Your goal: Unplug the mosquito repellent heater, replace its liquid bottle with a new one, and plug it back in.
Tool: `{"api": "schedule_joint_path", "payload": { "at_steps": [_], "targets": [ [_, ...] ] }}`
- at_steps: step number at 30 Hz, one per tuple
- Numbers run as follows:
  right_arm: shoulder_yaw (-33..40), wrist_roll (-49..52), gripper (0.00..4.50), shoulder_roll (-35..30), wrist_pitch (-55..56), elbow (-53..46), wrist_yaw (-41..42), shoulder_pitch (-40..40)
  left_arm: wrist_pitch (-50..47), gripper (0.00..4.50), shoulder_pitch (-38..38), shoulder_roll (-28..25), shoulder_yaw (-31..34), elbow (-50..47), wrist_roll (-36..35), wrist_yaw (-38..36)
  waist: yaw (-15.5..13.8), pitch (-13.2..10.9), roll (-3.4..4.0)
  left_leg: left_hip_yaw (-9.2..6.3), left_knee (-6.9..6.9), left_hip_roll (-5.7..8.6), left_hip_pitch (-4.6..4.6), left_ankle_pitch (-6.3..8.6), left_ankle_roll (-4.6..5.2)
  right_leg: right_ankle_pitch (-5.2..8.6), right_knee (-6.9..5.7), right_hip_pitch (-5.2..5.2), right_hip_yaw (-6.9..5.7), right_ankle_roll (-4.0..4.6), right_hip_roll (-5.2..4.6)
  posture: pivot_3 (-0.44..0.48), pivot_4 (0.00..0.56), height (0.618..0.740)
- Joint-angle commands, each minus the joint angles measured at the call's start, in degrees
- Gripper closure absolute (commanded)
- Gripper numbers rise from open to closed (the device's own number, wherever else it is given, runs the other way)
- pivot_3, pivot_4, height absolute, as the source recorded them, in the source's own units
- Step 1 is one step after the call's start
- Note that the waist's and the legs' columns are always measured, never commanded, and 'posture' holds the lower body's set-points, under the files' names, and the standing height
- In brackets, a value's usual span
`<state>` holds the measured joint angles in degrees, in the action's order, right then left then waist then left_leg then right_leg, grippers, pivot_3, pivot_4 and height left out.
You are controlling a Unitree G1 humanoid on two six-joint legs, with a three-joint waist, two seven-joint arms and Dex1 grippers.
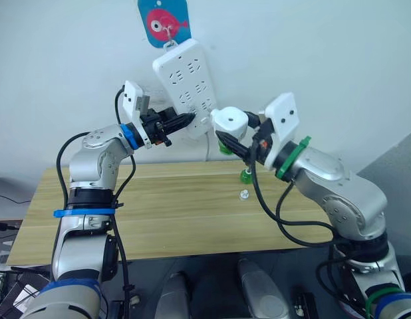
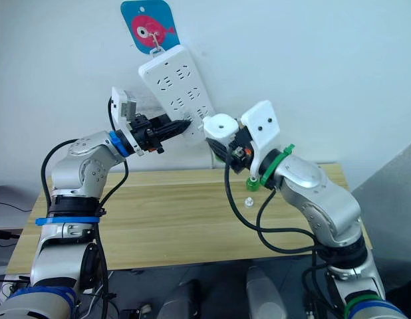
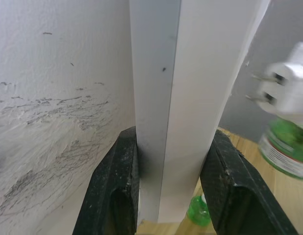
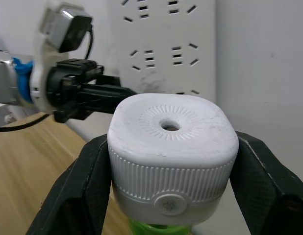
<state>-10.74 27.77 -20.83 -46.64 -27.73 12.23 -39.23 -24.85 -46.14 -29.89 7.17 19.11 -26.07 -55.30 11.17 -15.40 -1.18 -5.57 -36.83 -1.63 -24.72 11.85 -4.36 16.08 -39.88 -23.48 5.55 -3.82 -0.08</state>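
Here the mosquito repellent heater (image 4: 172, 149) sits clamped between the right gripper (image 1: 237, 143)'s two black fingers, held in the air just beside the lower edge of the power strip (image 1: 187, 85), its two prongs (image 3: 262, 88) bare and pointing toward the strip but not yet in any socket; a green bottle (image 3: 285, 147) hangs screwed in beneath it, though whether this is the fresh one I cannot say for certain, since the label is blurred; another small green bottle (image 1: 246, 175) stands on the wooden table (image 1: 159, 206) below, with a small pale cap (image 1: 243, 195) lying just beside it, which suggests the swap is done; the left gripper (image 1: 182, 121) pinches the strip's lower end by its edges, steadying it where it hangs from a hook under the fish sticker (image 1: 163, 23) on the wall; the step in hand looks like plugging back in; the next move calls for lining the prongs square with a free socket and pushing straight while the left side braces the strip against swinging.
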Motion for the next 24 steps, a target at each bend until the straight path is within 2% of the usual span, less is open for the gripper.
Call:
{"api": "schedule_joint_path", "payload": {
  "at_steps": [1, 7, 19, 24],
  "targets": [
    [-1.24, -4.38, 1.48, 2.98, 3.32, 3.26, -0.70, -3.20, -1.19, 3.15, 0.73, -1.34, 0.94, -1.61, -0.29, 0.44, 0.08, 0.00, 0.00, -0.01, 0.01, -0.01, 0.00, 0.00, 0.00, 0.00, 0.00, 0.00, -0.01, 0.01, 0.00, -0.243, 0.221, 0.740],
    [-1.90, -7.48, 1.48, 5.13, 4.13, 6.48, 1.43, -4.41, -1.54, 3.15, 1.04, -1.83, 1.27, -1.90, -0.41, 0.98, 0.07, 0.00, 0.01, 0.00, 0.02, 0.01, -0.01, 0.00, 0.00, 0.00, 0.00, -0.02, -0.01, 0.01, -0.03, -0.230, 0.217, 0.740],
    [-1.42, -8.70, 1.48, 6.19, -0.31, 4.95, 4.11, -4.56, -0.26, 3.15, 1.28, -2.54, 0.86, -1.84, 0.50, 1.02, 0.08, 0.00, 0.01, 0.00, 0.02, 0.00, 0.00, 0.00, 0.00, 0.00, -0.03, -0.03, -0.01, 0.01, -0.01, -0.233, 0.219, 0.740],
    [-1.09, -10.60, 1.48, 7.75, 1.43, 5.94, 3.09, -4.84, -0.55, 3.15, 1.39, -2.61, 0.82, -2.06, 0.46, 0.83, 0.07, 0.00, 0.01, 0.00, 0.02, 0.00, 0.00, 0.00, 0.00, 0.00, -0.03, -0.03, -0.01, 0.01, -0.02, -0.232, 0.224, 0.740]
  ]
}}
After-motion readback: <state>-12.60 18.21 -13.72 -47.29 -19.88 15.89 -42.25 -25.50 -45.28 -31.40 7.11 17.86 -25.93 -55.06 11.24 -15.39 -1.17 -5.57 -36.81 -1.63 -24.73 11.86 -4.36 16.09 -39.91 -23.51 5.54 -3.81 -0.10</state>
